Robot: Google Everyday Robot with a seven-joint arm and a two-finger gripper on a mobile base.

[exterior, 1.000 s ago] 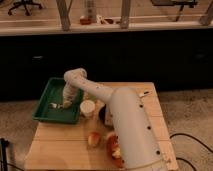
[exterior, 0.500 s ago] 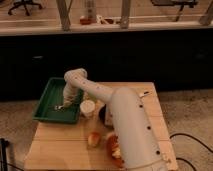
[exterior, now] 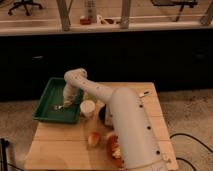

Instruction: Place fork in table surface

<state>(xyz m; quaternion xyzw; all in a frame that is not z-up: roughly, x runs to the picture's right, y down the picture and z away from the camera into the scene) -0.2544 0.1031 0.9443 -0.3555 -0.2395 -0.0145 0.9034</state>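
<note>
gripper (exterior: 66, 103): down inside the tray (exterior: 44, 101), right side
fingers: we cannot tell if they hold anything
fork (exterior: 58, 107): lying in the tray, just left of the gripper
step: pick the fork
tip: we'd grip mid-handle, lift clear of the rim, then lower onto bare table (exterior: 60, 142), away from the cup (exterior: 87, 108)

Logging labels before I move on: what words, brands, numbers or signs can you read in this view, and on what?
None can be read.
Green tray: no print visible.
Paper cup: plain, no marking seen.
Table surface: bare wood, no label.
Robot arm: only dark dots, no lettering.
Items on the far counter: too blurred to read.
The gripper is down in the tray by the fork; neither shows text.
</note>
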